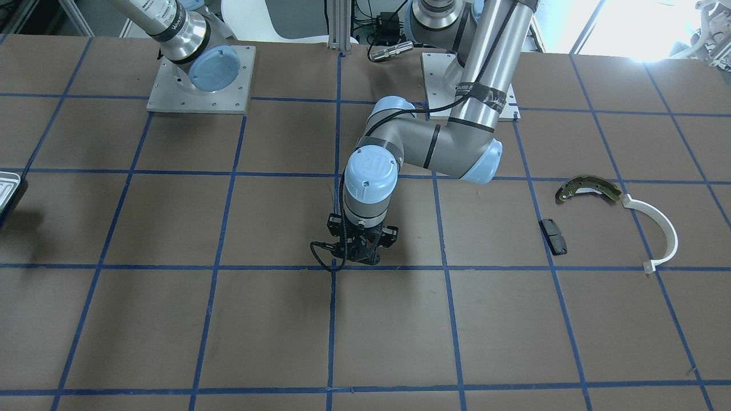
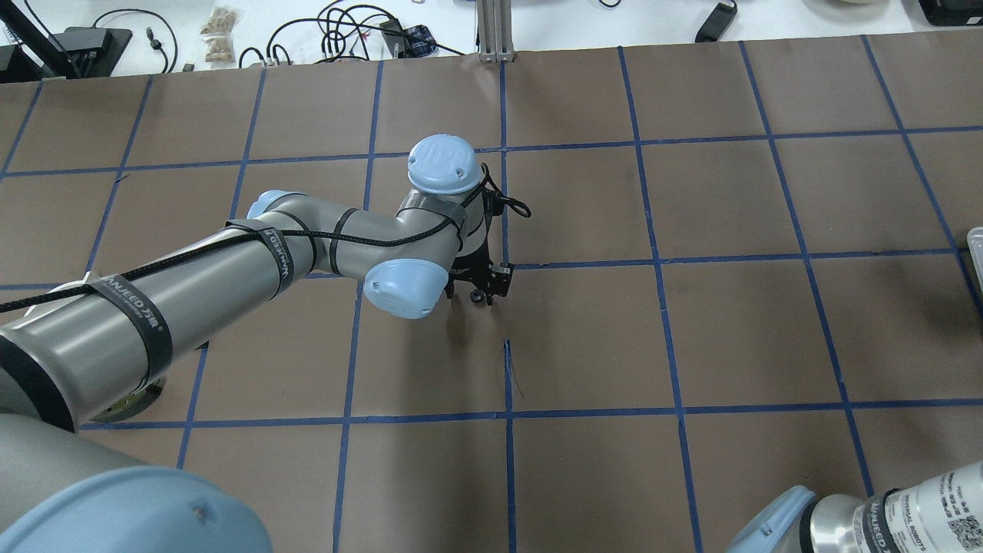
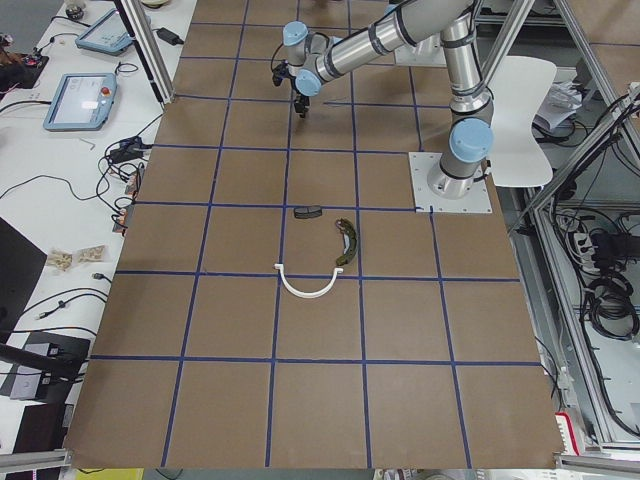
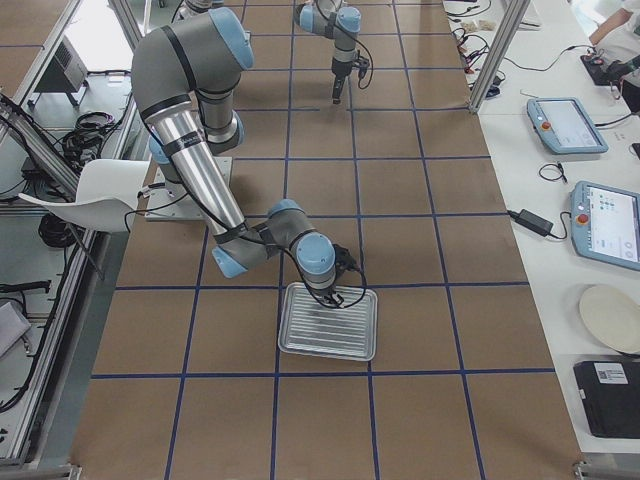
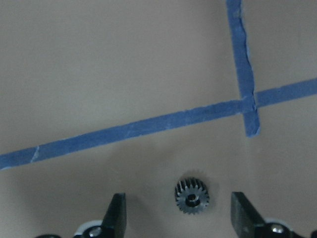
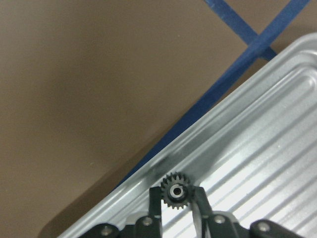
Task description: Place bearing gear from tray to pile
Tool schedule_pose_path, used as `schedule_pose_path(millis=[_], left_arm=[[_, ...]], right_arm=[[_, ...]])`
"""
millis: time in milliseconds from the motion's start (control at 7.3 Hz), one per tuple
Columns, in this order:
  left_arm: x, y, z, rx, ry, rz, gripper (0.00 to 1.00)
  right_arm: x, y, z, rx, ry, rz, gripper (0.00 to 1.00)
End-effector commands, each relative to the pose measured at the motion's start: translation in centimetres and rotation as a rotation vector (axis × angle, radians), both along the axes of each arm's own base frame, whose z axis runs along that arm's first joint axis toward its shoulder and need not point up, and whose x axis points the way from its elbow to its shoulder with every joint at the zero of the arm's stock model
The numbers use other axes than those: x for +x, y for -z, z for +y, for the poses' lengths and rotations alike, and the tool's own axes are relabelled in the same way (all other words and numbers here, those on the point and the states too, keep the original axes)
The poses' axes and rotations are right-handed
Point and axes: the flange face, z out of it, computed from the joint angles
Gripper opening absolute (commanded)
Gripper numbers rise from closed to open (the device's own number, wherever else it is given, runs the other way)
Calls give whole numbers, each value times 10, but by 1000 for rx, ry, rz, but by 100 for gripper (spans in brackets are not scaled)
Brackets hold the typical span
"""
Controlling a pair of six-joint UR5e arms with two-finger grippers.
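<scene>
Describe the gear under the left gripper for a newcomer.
On the table, by a central blue tape crossing, the left gripper hangs open. The dark gear lies between its fingers; the other gear is pinched in the right gripper over the tray.

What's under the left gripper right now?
A small dark gear lies flat on the brown table, between the open fingers of the left gripper, touching neither, near a blue tape crossing. In the overhead view it shows between the fingers.

Dark gear (image 6: 176, 191), ridged silvery tray (image 6: 257, 148), blue-gridded brown table (image 1: 274, 319)
</scene>
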Motion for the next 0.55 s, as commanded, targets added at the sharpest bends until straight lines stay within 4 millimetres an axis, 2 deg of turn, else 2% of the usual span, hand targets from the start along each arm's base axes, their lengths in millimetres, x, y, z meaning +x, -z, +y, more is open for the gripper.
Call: schedule_pose_path(millis=[0,137,274,411], left_arm=[[0,0,0,-1,0,0,40],[0,1,1,2,5,0,24],[0,1,1,2,5,0,0],[0,0,-1,-1,13,1,0]], right_arm=[[3,-11,-3,5,81,-2,0],[12,-33,-6,-10,117,12,0],[37,-66,-18,-49,139,45,0],[75,-94,-35,-62,185,45,0]])
